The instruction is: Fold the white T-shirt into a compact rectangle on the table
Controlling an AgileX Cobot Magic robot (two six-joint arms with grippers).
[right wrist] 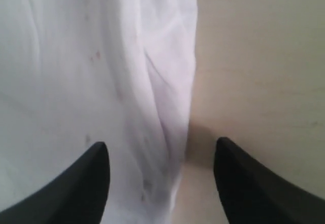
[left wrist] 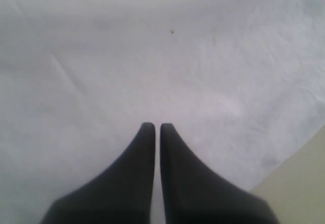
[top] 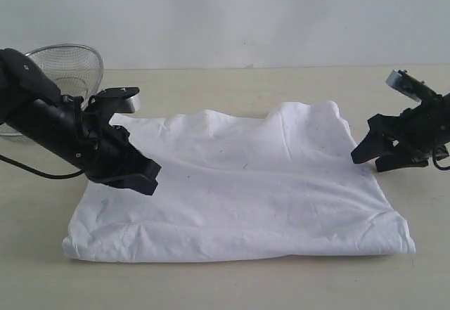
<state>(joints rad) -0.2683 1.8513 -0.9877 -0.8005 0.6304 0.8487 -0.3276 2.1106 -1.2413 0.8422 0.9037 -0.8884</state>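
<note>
The left end effector point(top: 145, 177) has its jaws pressed together with nothing between them, its tips low over the left part of the white T-shirt point(top: 239, 197); whether they touch the cloth cannot be told. The right end effector point(top: 370, 159) has its jaws spread wide and holds nothing. In its wrist view one finger hangs over the fabric and the other over bare tabletop point(top: 225, 285), astride the shirt's right edge.

The shirt lies in the middle of the tabletop, plain white side up and folded into a rough rectangle. Its near edge is thick and doubled. Its far edge is rumpled, with a raised hump toward the right.

Behind the left arm, at the far left, stands a round wire-mesh basket point(top: 70, 62), apart from the shirt. A dark cable point(top: 31, 170) trails from that arm across the tabletop at the left.

Bare tabletop runs along the front of the shirt, beyond its far edge, and around the right end effector.
</note>
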